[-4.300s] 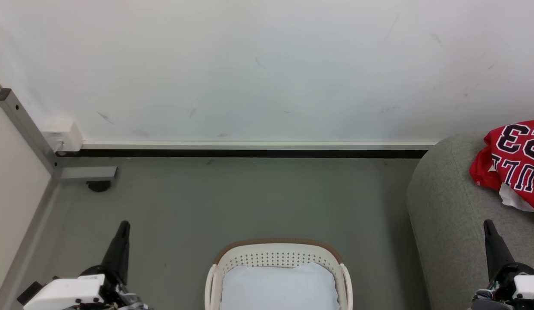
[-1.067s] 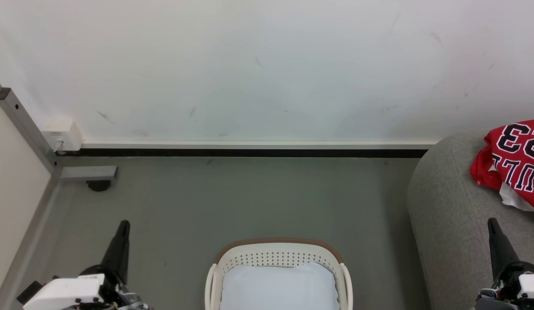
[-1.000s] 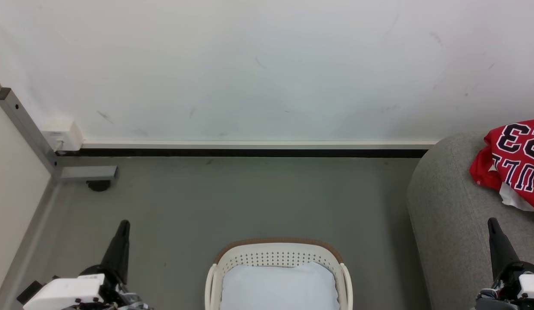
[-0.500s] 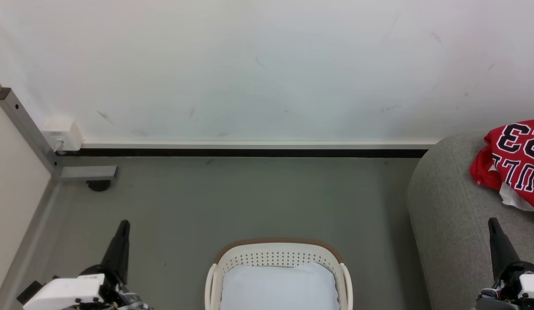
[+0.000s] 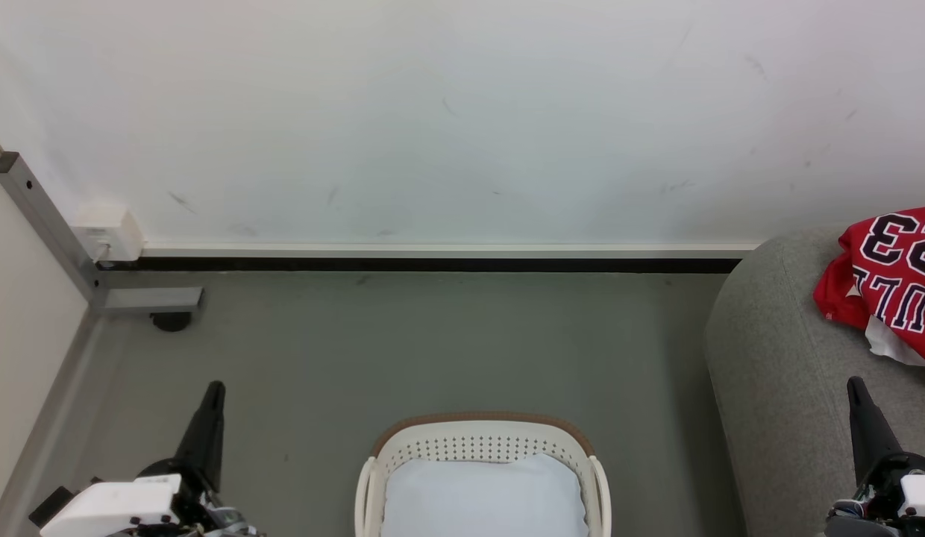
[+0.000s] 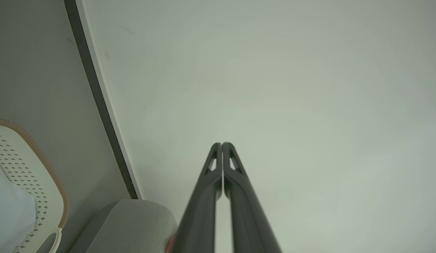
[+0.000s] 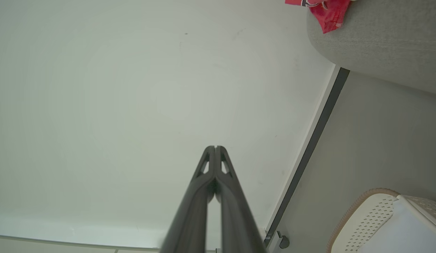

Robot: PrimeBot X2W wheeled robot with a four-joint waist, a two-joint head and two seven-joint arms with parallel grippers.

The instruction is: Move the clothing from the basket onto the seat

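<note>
A red garment [image 5: 891, 287] with a black-and-white "23" and block lettering lies on the light-grey seat [image 5: 776, 358] at the right edge of the head view; a red corner of the clothing [image 7: 327, 10] hangs over the seat [image 7: 376, 38] in the right wrist view. The cream basket [image 5: 481, 446] with its brown rim stands on the floor at bottom centre, holding a plain pale pad [image 5: 483, 498]. My left gripper [image 5: 215, 389] is shut at the lower left, empty. My right gripper [image 5: 854, 384] is shut at the lower right, over the seat's front, empty.
A white wall [image 5: 462, 112] with a dark baseboard [image 5: 418, 265] runs behind the grey floor [image 5: 433, 350]. A grey metal post with a foot [image 5: 153, 302] and a white box [image 5: 108, 231] stand at the left.
My right gripper has shifted very slightly in the head view. Nothing else has moved.
</note>
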